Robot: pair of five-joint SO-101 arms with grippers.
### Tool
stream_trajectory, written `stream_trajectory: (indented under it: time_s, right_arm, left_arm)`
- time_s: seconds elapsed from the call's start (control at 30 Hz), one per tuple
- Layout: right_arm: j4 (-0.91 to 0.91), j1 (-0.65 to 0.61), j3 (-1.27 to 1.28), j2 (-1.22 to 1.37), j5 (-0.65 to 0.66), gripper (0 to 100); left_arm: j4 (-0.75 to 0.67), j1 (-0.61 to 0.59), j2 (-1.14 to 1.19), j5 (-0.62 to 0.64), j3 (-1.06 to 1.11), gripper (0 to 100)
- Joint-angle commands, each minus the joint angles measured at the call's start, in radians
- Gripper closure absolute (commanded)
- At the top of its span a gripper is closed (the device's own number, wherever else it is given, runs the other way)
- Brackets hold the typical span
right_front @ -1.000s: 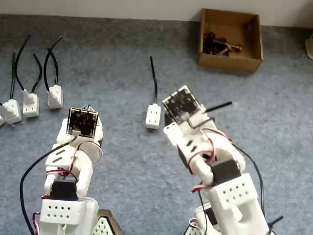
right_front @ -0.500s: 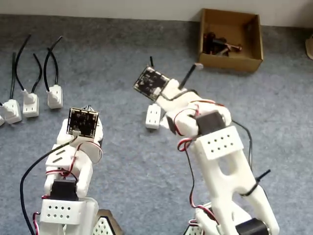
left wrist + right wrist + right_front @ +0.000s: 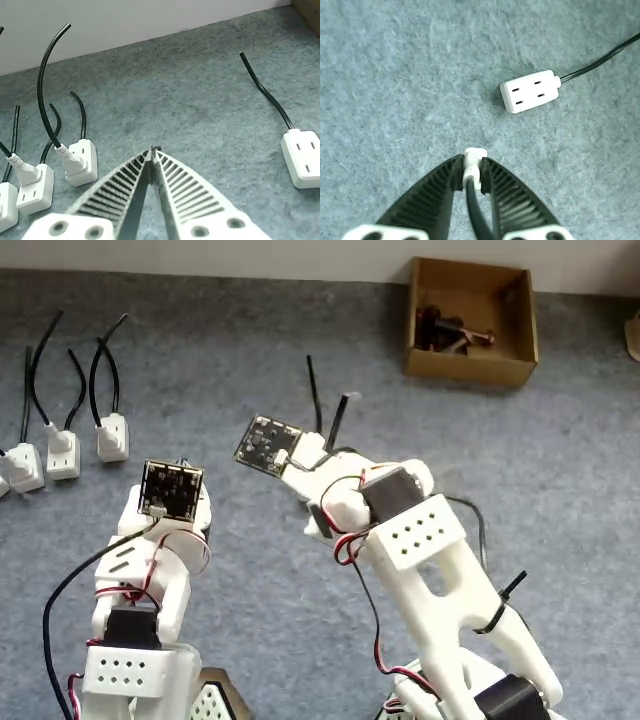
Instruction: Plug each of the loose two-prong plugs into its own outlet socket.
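- Our right end effector point(image 3: 472, 170), clamping a white plug point(image 3: 474, 156), has swung left, near the free socket point(image 3: 530, 91).
- Our left end effector point(image 3: 152, 151) stays closed, empty.

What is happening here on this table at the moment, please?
The right gripper holds a white two-prong plug on a black cord, fingers closed on it, above the grey surface. The empty outlet socket lies a little ahead of it, with nothing plugged in. The left gripper is shut and holds nothing. Near it, at least three more sockets already have plugs in them.
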Motion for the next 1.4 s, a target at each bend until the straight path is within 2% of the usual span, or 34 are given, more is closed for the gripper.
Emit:
stream_trajectory:
  time_s: [0.0, 0.6, 0.93, 1.37]
  right_arm:
    - [-0.001, -0.033, -0.061, -0.008, -0.021, 99.2]
    - [-0.001, -0.033, -0.056, -0.005, -0.021, 99.2]
    - [-0.156, -0.05, 0.059, -0.008, 0.138, 99.2]
    - [-0.166, 0.018, 0.059, 0.001, 0.193, 99.2]
  left_arm:
    - [-0.005, -0.004, -0.007, 0.009, -0.01, 99]
    - [-0.006, -0.004, -0.007, 0.009, -0.015, 99]
    - [-0.006, -0.004, -0.007, 0.009, -0.013, 99]
    - [-0.003, -0.008, -0.007, 0.009, -0.01, 99]
